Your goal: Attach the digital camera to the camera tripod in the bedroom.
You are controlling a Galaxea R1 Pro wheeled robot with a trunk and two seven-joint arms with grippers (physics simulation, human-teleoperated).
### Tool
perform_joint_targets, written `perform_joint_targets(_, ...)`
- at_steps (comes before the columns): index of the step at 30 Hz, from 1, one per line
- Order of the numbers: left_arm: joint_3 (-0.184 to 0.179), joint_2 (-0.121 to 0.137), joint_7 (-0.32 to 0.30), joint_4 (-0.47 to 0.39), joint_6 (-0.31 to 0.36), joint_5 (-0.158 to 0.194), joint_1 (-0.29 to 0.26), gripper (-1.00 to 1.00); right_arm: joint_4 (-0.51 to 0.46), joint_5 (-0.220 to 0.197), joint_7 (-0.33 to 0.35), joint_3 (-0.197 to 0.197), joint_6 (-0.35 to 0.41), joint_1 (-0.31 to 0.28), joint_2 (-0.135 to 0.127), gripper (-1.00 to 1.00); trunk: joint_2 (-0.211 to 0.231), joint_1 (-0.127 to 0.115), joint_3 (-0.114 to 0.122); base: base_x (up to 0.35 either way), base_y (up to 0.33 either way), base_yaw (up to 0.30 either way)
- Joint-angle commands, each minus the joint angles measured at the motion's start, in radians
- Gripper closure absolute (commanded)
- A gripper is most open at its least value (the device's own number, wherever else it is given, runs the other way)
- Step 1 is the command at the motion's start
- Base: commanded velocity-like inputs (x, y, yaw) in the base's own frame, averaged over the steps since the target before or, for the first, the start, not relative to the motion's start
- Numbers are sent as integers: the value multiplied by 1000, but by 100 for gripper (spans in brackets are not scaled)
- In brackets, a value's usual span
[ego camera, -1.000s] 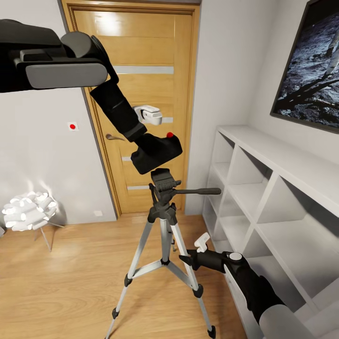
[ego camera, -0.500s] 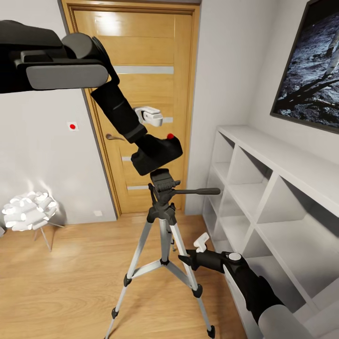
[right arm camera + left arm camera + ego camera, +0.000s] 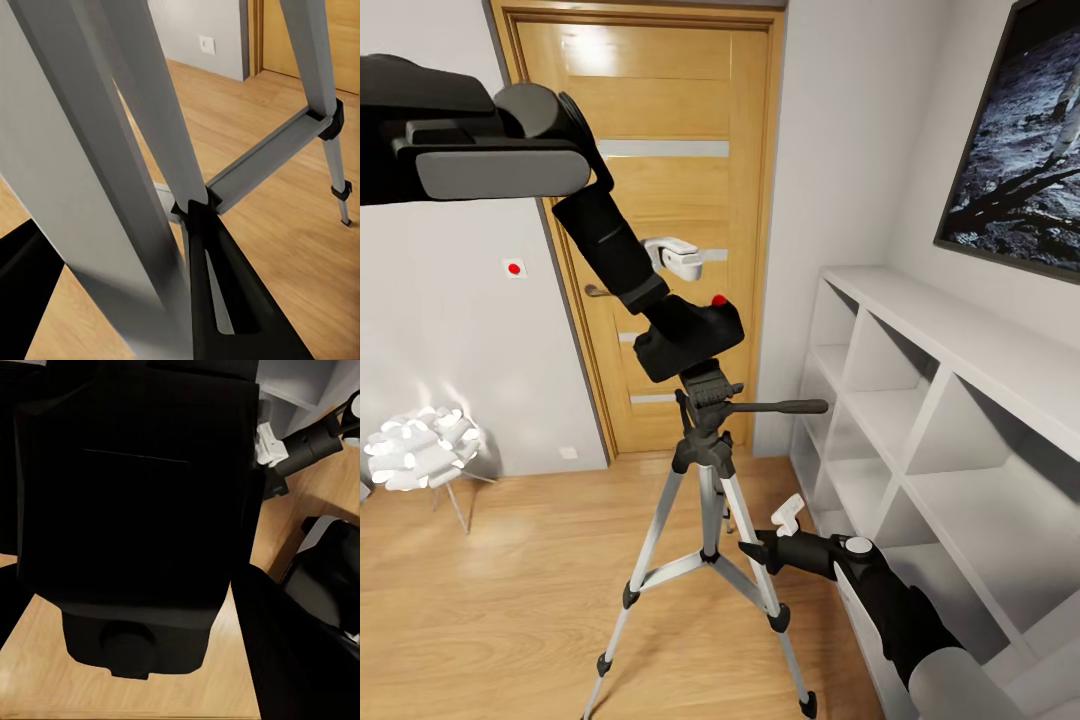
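Your digital camera (image 3: 690,335) sits directly above the camera tripod (image 3: 705,500) head, just touching or nearly so; the door (image 3: 660,200) stands behind them; shelving (image 3: 950,400) lies to your right; the lamp (image 3: 420,450) stands far left on the floor (image 3: 510,600).

My left pincer (image 3: 682,318) grips the matt black digital camera (image 3: 690,338); the camera tripod (image 3: 705,540) legs look brushed silver metal.

The head view looks forward and down on the camera tripod (image 3: 705,500), whose legs the right wrist view shares close up.
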Motion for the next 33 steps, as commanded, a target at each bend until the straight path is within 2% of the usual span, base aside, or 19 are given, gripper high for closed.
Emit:
perform_joint_targets(1, -4, 2, -7, 0, 1, -2, -2, 100, -2, -7, -70, 3, 2, -1, -1, 100, -2, 1, -2, 0, 0, 0)
perform_joint_targets(5, -6, 4, -7, -1, 1, -3, -2, 100, -2, -7, -70, 3, 2, -1, 0, 100, -2, 1, -2, 0, 0, 0)
perform_joint_targets(8, -23, 5, -7, -17, 1, -8, -2, 100, -2, -7, -70, 3, 2, -1, 0, 100, -2, 1, -2, 0, 0, 0)
perform_joint_targets(9, -35, 5, -9, -26, 1, -27, -2, 100, -2, -6, -70, 3, 2, -1, 0, 100, -2, 1, -2, 0, 0, 0)
perform_joint_targets(12, -38, 5, -12, -29, 1, -34, -2, 100, -2, -4, -70, 3, 2, -1, 0, 100, -2, 1, -2, 0, 0, 0)
perform_joint_targets(22, -34, 5, -15, -26, 1, -42, -3, 100, -2, 1, -70, 3, 2, -1, 0, 100, -2, 1, -2, 0, 0, 0)
perform_joint_targets(33, -13, 7, -15, -14, 1, -36, -4, 100, -2, 1, -70, 3, 2, -1, 0, 100, -2, 1, -2, 0, 0, 0)
